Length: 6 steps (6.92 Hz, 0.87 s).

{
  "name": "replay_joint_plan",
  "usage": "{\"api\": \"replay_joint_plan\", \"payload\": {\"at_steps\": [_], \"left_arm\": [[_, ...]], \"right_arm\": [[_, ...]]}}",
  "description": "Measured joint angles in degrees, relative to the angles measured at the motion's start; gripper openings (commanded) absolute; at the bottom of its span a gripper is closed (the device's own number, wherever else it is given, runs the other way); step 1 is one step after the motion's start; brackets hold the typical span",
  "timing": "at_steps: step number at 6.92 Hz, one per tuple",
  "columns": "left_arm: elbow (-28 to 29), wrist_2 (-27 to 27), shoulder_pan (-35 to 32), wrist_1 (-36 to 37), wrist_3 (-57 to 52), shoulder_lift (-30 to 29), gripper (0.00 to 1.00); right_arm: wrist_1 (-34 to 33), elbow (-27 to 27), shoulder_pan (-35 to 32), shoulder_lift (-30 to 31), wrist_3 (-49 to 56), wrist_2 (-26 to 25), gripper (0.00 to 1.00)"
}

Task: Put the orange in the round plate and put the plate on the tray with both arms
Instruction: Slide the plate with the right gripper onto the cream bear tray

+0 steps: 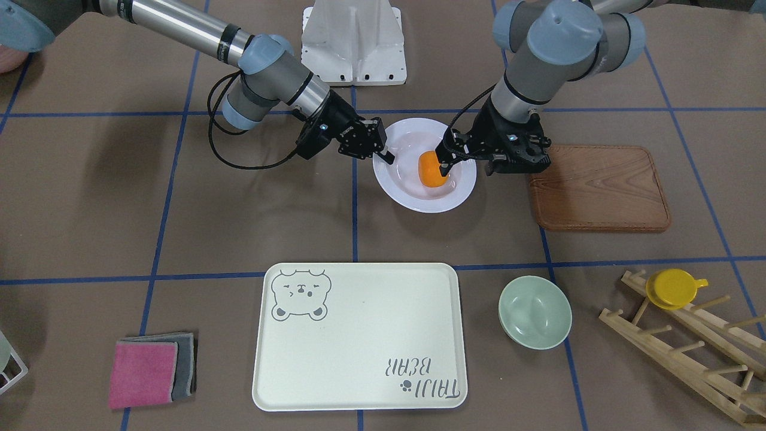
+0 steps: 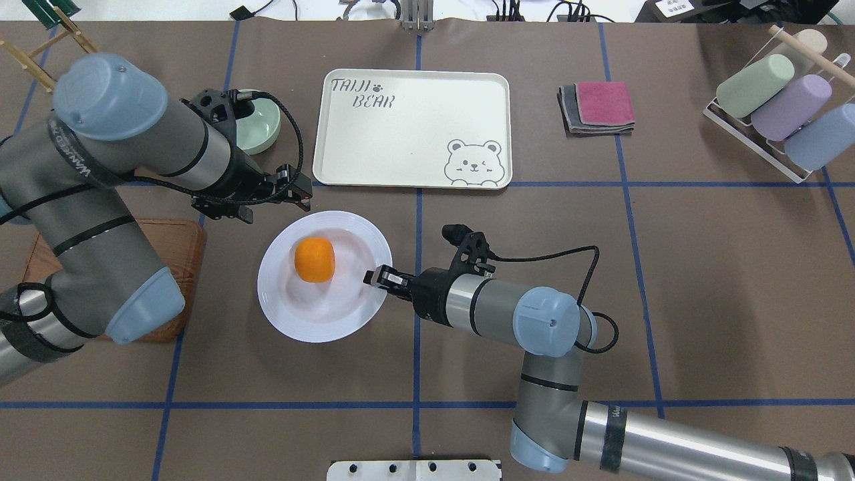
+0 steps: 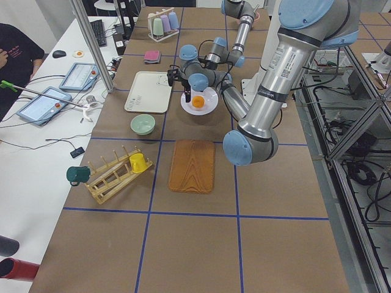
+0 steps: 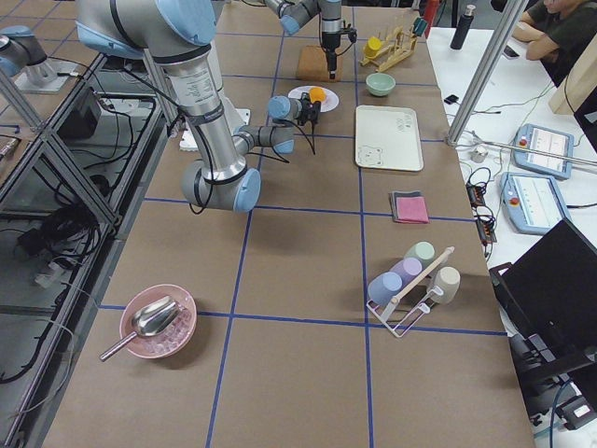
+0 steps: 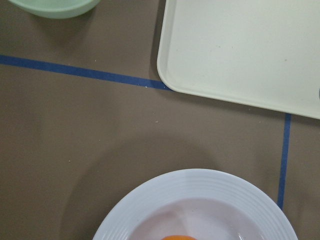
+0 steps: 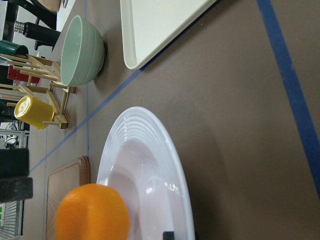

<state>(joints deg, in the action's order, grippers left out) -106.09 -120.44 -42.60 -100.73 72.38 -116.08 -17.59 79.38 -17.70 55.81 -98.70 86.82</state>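
The orange (image 1: 432,169) (image 2: 314,259) lies inside the white round plate (image 1: 419,203) (image 2: 320,331), left of its middle in the overhead view. The plate is held up off the table, short of the cream bear tray (image 1: 359,341) (image 2: 401,140). My left gripper (image 1: 465,163) (image 2: 300,188) hangs open above the plate's rim on the tray side, holding nothing. The left wrist view shows no fingers, but the plate's rim (image 5: 200,182) and the tray's corner (image 5: 240,45). My right gripper (image 1: 388,157) (image 2: 371,276) is shut on the plate's rim on the robot's right. One fingertip (image 6: 170,234) shows on that rim.
A brown wooden board (image 1: 598,188) lies beside the plate under the left arm. A pale green bowl (image 1: 534,311) and a wooden rack with a yellow cup (image 1: 676,288) flank the tray, with folded cloths (image 1: 149,371) opposite. A cup rack (image 2: 775,107) stands far right.
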Motion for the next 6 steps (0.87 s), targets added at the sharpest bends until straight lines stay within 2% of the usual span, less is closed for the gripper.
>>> {"api": "replay_joint_plan", "payload": {"at_steps": [3,6], "left_arm": [[-1.00,-0.42,-3.65,0.06,-4.73,1.46,0.98],[-1.44,-0.47,-8.86,0.07,-17.24,5.69,0.98]], "right_arm": [[-0.24,0.10,-3.85,-0.63,-5.22,-1.24,0.11],[-3.89,-6.45,-12.10,-5.55,-11.43,-4.59,0.11]]}}
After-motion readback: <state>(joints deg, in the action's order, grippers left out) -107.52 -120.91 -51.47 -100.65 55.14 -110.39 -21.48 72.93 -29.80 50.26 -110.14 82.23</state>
